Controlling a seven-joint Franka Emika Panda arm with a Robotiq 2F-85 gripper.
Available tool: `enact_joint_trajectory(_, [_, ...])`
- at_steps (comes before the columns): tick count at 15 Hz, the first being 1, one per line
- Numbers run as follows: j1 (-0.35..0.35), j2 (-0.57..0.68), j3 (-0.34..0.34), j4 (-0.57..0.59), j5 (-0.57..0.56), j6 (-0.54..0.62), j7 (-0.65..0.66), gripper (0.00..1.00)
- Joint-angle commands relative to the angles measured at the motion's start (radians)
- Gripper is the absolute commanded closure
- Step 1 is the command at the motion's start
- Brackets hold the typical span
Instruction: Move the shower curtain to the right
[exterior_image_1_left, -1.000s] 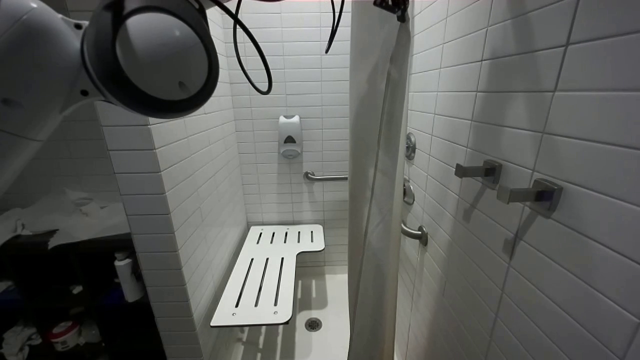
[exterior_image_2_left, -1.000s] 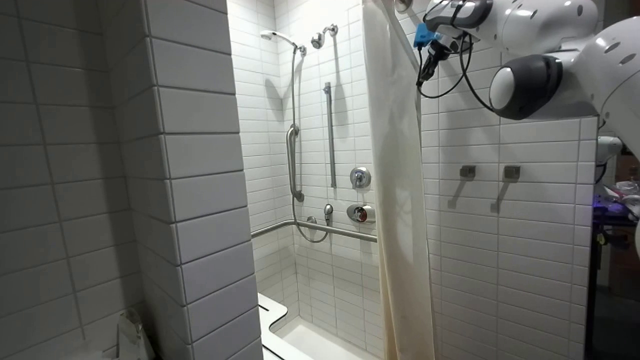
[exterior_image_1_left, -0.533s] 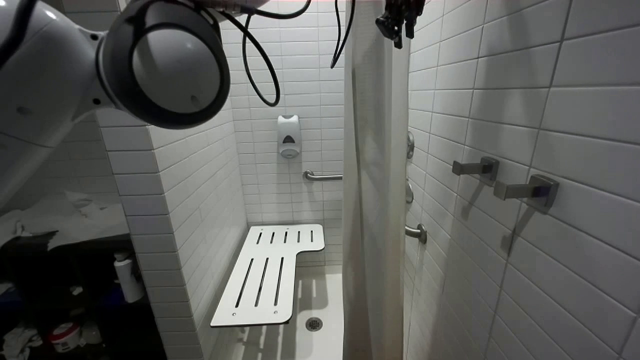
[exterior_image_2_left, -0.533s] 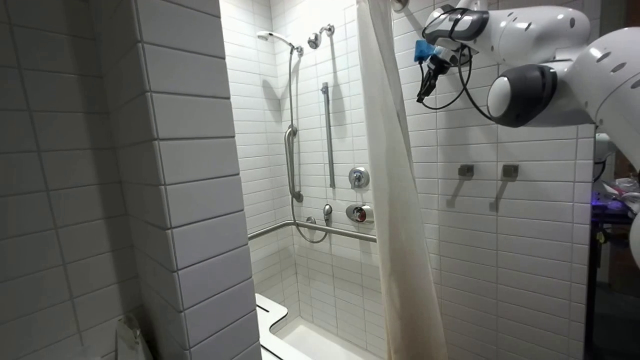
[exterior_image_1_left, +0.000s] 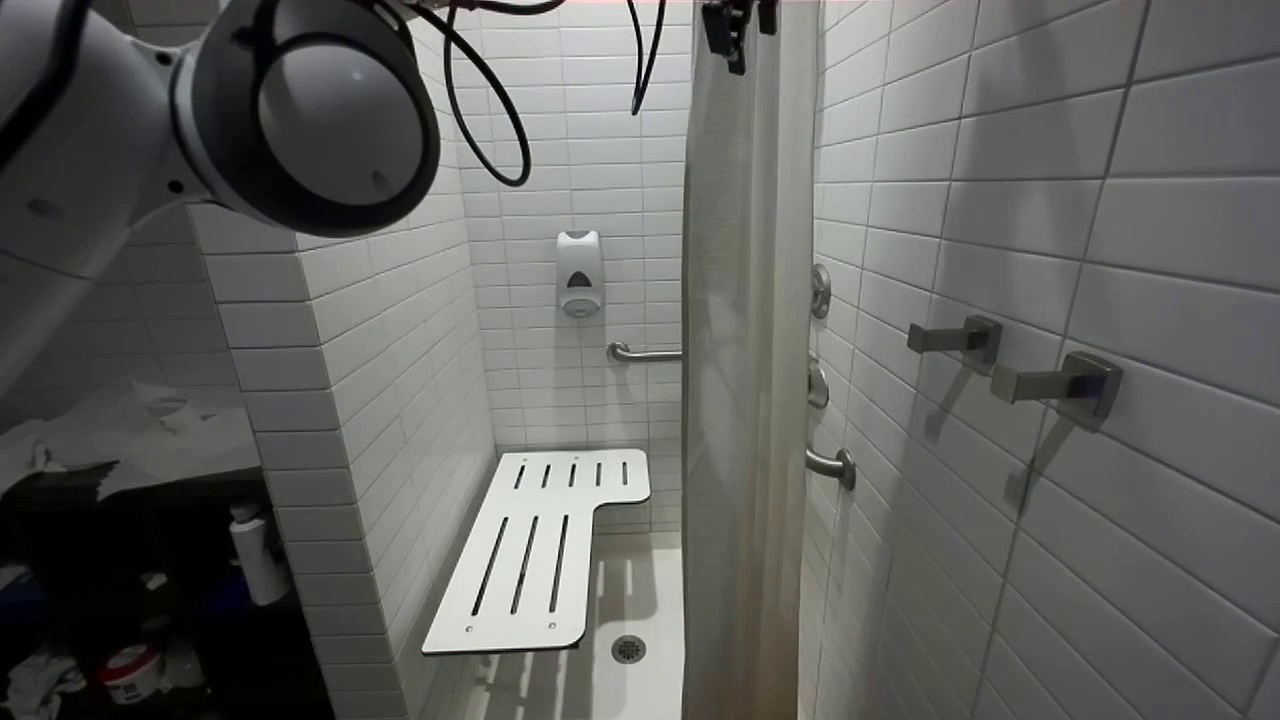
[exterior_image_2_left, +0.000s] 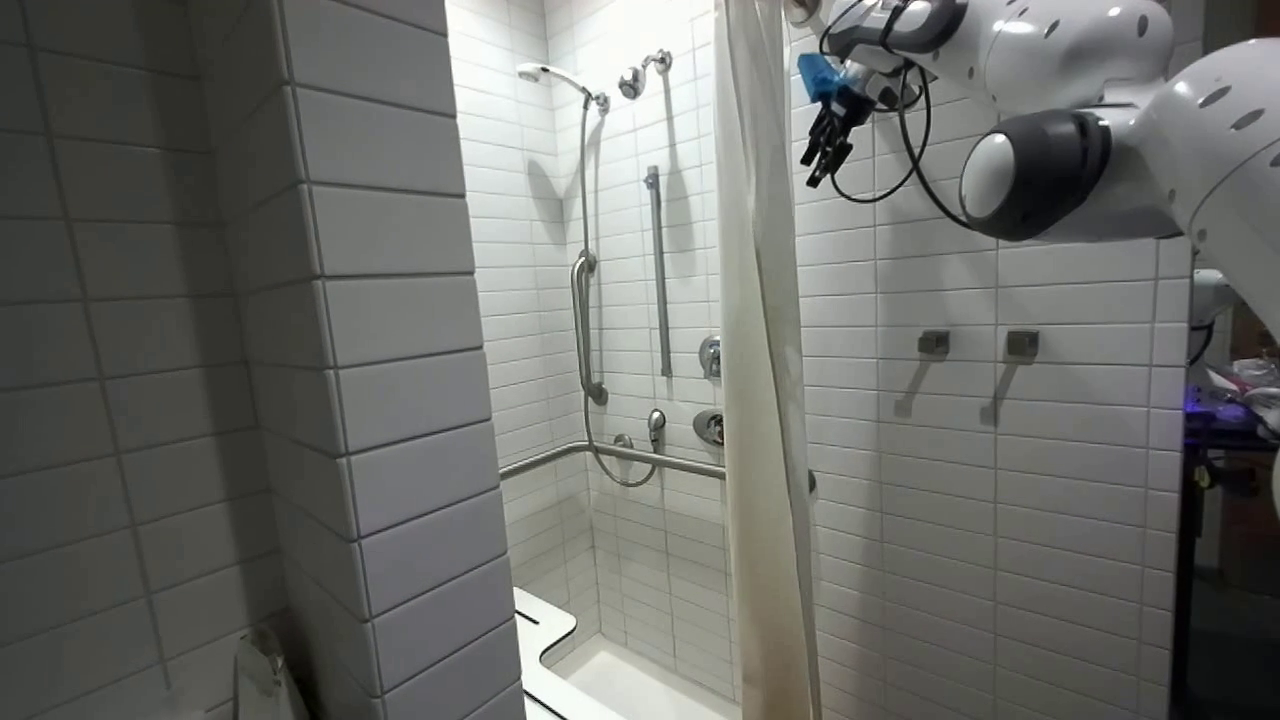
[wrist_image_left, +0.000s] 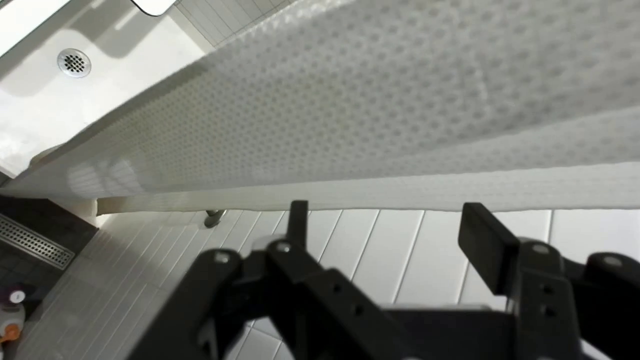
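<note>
Black end effector (wrist_image_left: 382, 227); jaws well apart (curtain (wrist_image_left: 350, 115) nearby)

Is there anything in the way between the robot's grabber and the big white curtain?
Nothing that I can see. In the wrist view, no object stands between the open gripper and the shower curtain. In an exterior view there is just a thin gap, with the tiled wall showing behind it.
</note>
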Motion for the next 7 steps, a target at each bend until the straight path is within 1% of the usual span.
enact_joint_trajectory(1, [-0.003,-0.017,-0.002,-0.032,0.003,0.012,-0.006,0.22])
enact_joint_trajectory(7, [-0.008,-0.017,-0.003,-0.035,0.004,0.012,-0.013,0.22])
